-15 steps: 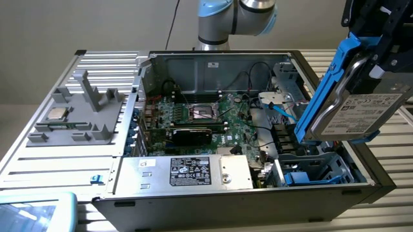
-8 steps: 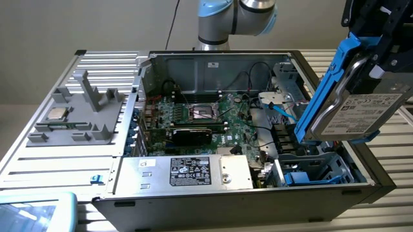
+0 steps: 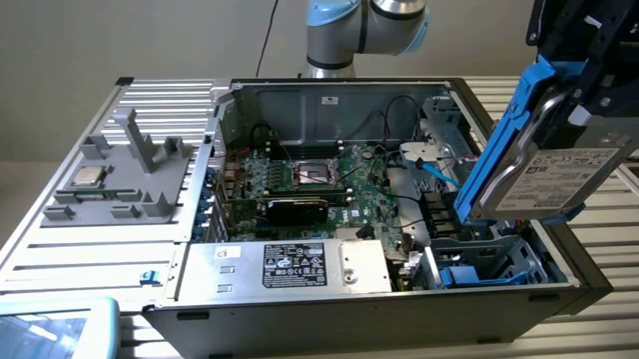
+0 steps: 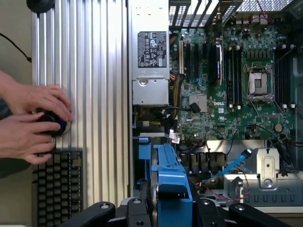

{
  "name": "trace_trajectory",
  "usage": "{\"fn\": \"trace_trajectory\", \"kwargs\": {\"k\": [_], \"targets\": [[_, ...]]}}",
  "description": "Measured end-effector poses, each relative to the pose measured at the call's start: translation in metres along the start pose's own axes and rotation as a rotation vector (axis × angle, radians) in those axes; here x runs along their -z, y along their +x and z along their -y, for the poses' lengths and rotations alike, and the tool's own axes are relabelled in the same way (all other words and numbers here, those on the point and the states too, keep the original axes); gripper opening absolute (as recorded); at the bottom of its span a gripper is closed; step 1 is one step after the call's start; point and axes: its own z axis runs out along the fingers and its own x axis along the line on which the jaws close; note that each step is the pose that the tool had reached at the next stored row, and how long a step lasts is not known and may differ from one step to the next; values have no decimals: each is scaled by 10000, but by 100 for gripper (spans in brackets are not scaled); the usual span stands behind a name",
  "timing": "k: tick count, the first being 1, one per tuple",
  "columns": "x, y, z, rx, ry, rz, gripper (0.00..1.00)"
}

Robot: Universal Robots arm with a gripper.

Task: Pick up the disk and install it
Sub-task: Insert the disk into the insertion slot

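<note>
**Fig.: Disk held over open PC case**

Ext. view: gripper (image 3: 591,82) clamped on the disk (image 3: 554,176), which hangs tilted beneath it, label outward. Directly below is the blue drive bay (image 3: 469,273) of the case (image 3: 349,321).

Wrist view: the disk's blue carrier (image 4: 173,182) sits edge-on in the grip, w/ the motherboard (image 4: 236,94) beyond. A person's hands (image 4: 28,125) are near a keyboard (image 4: 57,187), well off to one side.

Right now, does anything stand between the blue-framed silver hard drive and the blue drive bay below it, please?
Nothing visible does: the blue-framed silver hard drive hangs in the black gripper above the blue drive bay.
</note>
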Motion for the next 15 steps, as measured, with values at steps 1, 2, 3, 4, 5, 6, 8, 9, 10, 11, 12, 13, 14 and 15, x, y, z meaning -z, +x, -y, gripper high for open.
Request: {"fn": "trace_trajectory", "kwargs": {"k": [1,2,3,4,5,6,8,9,10,11,12,13,14,15], "targets": [[-13,0,0,0,-1,29,37],[-23,0,0,0,-2,68,37],[-34,0,0,0,-5,115,37],[-45,1,1,1,-8,165,37],[-57,3,1,2,-14,206,37],[-70,7,1,2,-25,224,37],[-100,13,2,1,-47,222,37],[-119,14,2,1,-47,223,37],[-138,14,2,1,-47,223,37],[-156,14,2,1,-48,219,37],[-172,14,3,1,-48,213,37],[-186,15,3,1,-47,199,37],[-198,15,3,0,-46,180,37],[-209,15,4,0,-45,154,37]]}}
